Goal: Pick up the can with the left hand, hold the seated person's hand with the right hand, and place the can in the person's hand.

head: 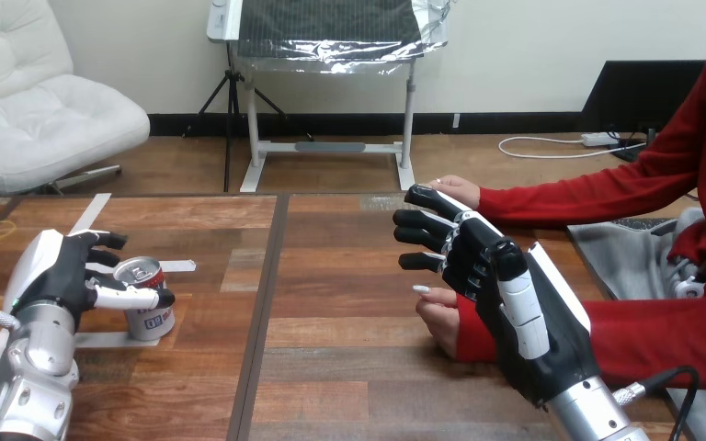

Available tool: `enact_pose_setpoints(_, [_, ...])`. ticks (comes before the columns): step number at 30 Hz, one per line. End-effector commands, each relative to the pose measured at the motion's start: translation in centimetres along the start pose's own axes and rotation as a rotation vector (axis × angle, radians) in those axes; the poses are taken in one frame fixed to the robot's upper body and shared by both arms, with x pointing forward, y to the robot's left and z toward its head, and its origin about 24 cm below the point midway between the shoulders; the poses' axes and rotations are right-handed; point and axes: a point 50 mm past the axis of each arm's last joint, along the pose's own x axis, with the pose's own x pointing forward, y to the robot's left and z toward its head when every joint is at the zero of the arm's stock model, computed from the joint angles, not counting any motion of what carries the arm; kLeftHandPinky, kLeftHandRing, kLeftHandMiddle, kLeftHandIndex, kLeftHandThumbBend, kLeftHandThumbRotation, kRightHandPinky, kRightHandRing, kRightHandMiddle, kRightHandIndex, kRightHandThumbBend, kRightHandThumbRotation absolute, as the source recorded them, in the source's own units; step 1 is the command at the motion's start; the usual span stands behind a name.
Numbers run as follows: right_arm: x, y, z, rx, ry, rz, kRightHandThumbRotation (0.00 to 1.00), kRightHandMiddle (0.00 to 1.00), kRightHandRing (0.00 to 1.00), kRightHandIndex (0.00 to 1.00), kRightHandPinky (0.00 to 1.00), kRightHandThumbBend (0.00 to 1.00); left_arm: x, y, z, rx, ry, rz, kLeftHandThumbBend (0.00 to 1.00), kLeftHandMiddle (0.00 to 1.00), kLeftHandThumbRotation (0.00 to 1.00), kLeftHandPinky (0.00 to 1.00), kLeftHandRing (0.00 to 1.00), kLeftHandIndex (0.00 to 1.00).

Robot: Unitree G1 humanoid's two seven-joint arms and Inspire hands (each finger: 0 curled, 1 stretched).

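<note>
Head view: can (152,320) stands upright on table (349,358), far left, L hand (55,271) right against it, grip can't tell. R hand (483,262) spread open over person's hand (439,322).

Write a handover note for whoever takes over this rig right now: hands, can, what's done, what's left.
Left hand: at the can, which stands on the wooden table at the view's left. Grip cannot be judged.
Right hand: open, fingers straight, over the person's nearer hand. No hold seen.
Done: no step completed; the can is not yet lifted.
Left: lift the can, hold the person's hand with the right hand, place the can in it.
</note>
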Motion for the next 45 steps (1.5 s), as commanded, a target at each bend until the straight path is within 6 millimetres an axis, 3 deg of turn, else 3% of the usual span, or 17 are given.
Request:
enact_pose_setpoints(1, [1.56,-0.19,1.74,-0.02,-0.094,0.008,1.0,0.83,0.83,0.87,0.76,0.87,0.66,2.02,3.66,0.015,-0.119,0.071,0.81,0.75,0.0,0.58,0.69,0.76])
enact_pose_setpoints(21, [1.47,-0.21,1.89,-0.022,-0.101,0.0,1.0,0.83,0.83,0.87,0.76,0.87,0.67,1.62,3.83,0.058,-0.129,0.052,0.8,0.71,0.0,0.53,0.64,0.72])
enact_pose_setpoints(45, [1.39,-0.18,2.05,-0.019,-0.112,-0.002,1.0,0.83,0.83,0.87,0.76,0.85,0.71,1.37,3.92,0.086,-0.121,0.038,0.82,0.71,0.0,0.53,0.64,0.72])
